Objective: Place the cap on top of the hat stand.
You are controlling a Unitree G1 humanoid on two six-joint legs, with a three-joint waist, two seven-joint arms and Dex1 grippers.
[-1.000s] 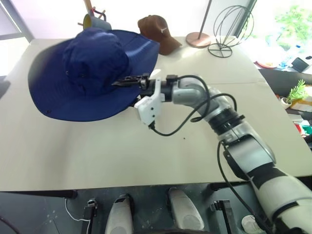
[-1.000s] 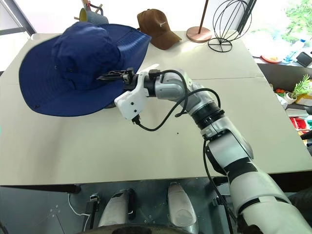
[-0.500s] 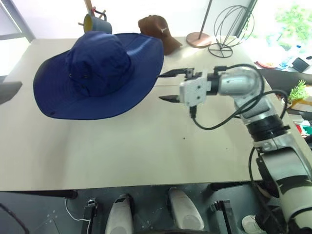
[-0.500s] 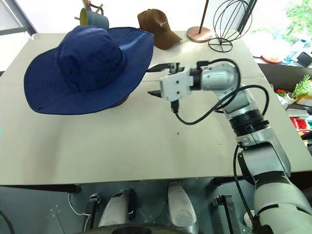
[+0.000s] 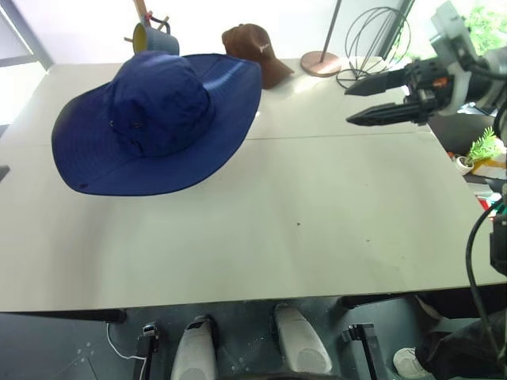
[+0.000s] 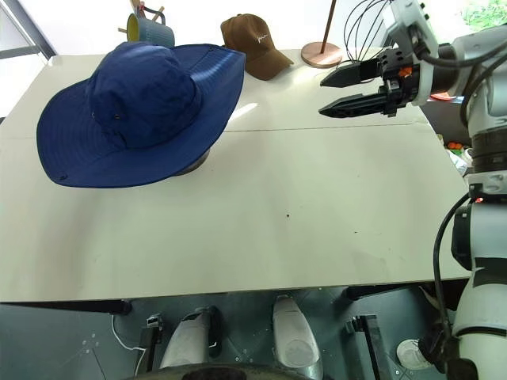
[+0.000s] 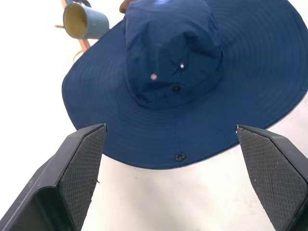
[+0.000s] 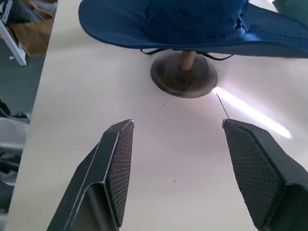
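- Right wrist view: the cap [image 8: 192, 21] sits on the hat stand [image 8: 183, 72], whose light post rises from a dark round base on the tabletop [image 8: 159, 168] into the underside of the crown. The domed top is hidden inside the fabric, so the fit there cannot be checked directly.
- Left eye view: the brim spreads unevenly around the stand and hides it almost wholly; the crown stands up rounded, which suggests the dome fills it and carries the weight.
- The right hand [image 5: 374, 99] hangs in the air well apart from the cap, on the side toward the wire globe stand [image 5: 372, 51]. Its two black fingers stand spread and hold nothing, as fits a released load.
- Left wrist view: the left hand [image 7: 171, 159] faces the cap from the opposite side, just beside the brim without touching it. Its fingers [image 7: 79, 166] are wide apart and empty.
- Behind the cap, a brown baseball cap [image 5: 255, 51] lies near the brim's far edge, and a mug [image 5: 154, 37] hangs on a wooden rack just beside it. A thin pole with a round base [image 5: 321, 62] stands next to the wire globe stand. None of these touches the cap.
- Judgement: the placement looks complete; the cap rests unaided on the stand.
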